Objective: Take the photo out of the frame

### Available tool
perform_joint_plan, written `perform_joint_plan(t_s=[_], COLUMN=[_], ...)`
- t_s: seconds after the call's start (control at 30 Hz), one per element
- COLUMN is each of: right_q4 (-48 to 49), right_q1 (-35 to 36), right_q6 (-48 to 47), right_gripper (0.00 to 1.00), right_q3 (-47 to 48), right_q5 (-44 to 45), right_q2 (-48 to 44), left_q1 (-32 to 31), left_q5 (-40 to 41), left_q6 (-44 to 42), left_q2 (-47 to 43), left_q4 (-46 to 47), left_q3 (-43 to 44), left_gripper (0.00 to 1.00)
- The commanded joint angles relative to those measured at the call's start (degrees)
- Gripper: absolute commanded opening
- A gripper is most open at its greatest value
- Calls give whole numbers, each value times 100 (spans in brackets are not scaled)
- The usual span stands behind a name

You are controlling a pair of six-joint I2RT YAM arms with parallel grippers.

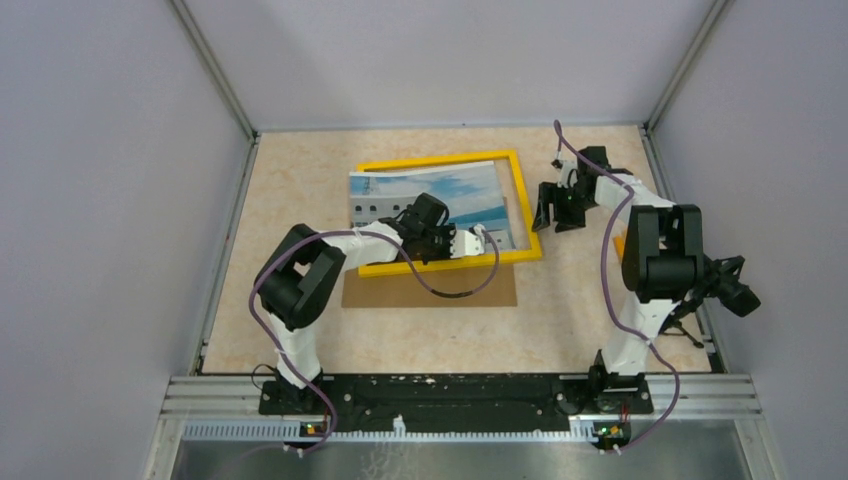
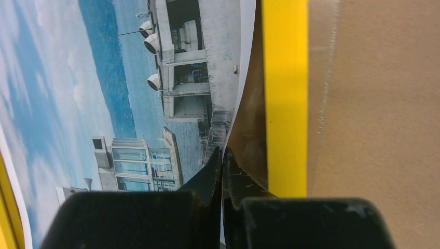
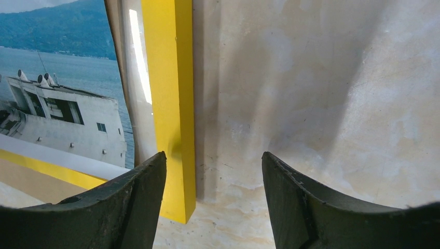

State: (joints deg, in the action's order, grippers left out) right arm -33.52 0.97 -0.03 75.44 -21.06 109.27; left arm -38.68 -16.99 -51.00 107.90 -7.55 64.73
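The frame [image 1: 440, 158] lies flat at the back middle of the table, its yellow border up. The photo [image 1: 400, 190] of a white building, blue sky and water sits skewed in it, its left end past the frame's left bar. My left gripper [image 1: 482, 238] is shut on the photo's [image 2: 78, 104] near edge, beside the frame's front bar [image 2: 285, 93], the black tips [image 2: 222, 153] pressed together on the paper. My right gripper [image 1: 555, 212] is open at the frame's right side. Its fingers [image 3: 212, 155] straddle the yellow bar [image 3: 166, 78] near the front right corner, holding nothing.
The brown back panel [image 1: 430, 288] lies on the table just in front of the frame, partly under my left arm's cable. A small yellow block [image 1: 620, 245] sits by my right arm. Grey walls close in the table on three sides.
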Motion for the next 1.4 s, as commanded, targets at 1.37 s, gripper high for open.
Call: perform_joint_plan(t_s=[1.37], right_q4=[5], right_q1=[243], right_q6=[-149], right_gripper=[40], right_q3=[-30], right_q5=[-494], right_q2=[290], left_q1=[-766], left_q5=[-671], left_q6=[-569], left_q2=[-1077], left_q4=[-307], left_q3=[-858], left_gripper=[0])
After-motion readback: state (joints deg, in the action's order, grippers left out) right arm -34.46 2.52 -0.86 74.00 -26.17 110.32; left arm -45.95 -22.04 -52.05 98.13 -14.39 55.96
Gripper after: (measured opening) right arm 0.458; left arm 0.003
